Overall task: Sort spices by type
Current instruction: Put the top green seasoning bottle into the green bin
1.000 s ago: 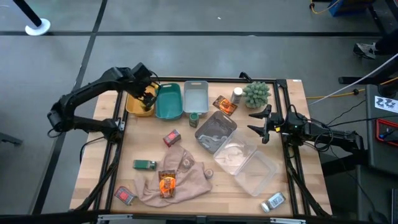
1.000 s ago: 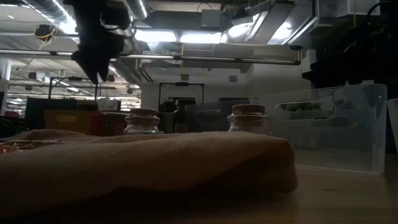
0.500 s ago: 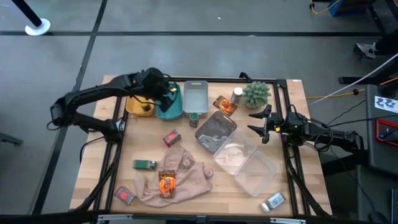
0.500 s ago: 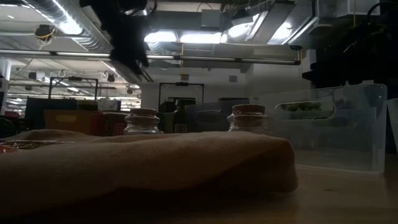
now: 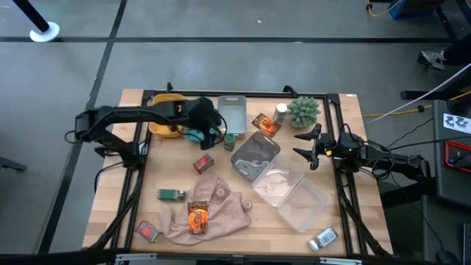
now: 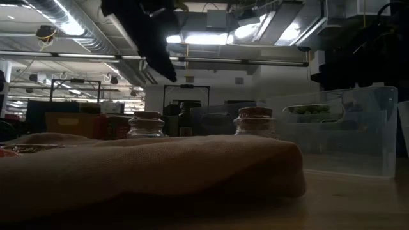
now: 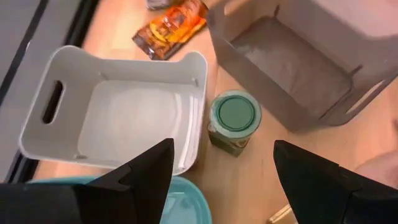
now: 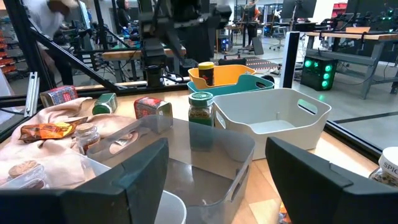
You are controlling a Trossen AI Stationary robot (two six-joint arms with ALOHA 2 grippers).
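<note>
My left gripper (image 5: 217,132) hangs open over the right rim of the teal bin (image 5: 195,121). Its fingers point down toward a green-capped jar (image 7: 233,121), which stands on the wood between the white bin (image 7: 118,118) and the grey bin (image 7: 292,68). Nothing is between the fingers. A yellow jar (image 8: 206,73) stands in the yellow bin (image 5: 163,124). Red packets (image 5: 204,163), a green box (image 5: 171,194), orange-brown sachets (image 5: 265,124) and a silver-capped jar (image 5: 280,112) lie about the table. My right gripper (image 5: 309,145) waits open at the right edge.
A beige cloth (image 5: 210,210) at the near middle carries a sachet (image 5: 196,217) and two cork-topped jars (image 6: 146,124). A clear bin (image 5: 294,197) lies right of it, a green plant ball (image 5: 303,110) at the far right, and a silver item (image 5: 322,238) at the near right corner.
My left gripper has swung from over the yellow bin toward the table's right edge, across the teal bin, sinking slightly and rolling at the wrist. It has stayed open and holds nothing.
</note>
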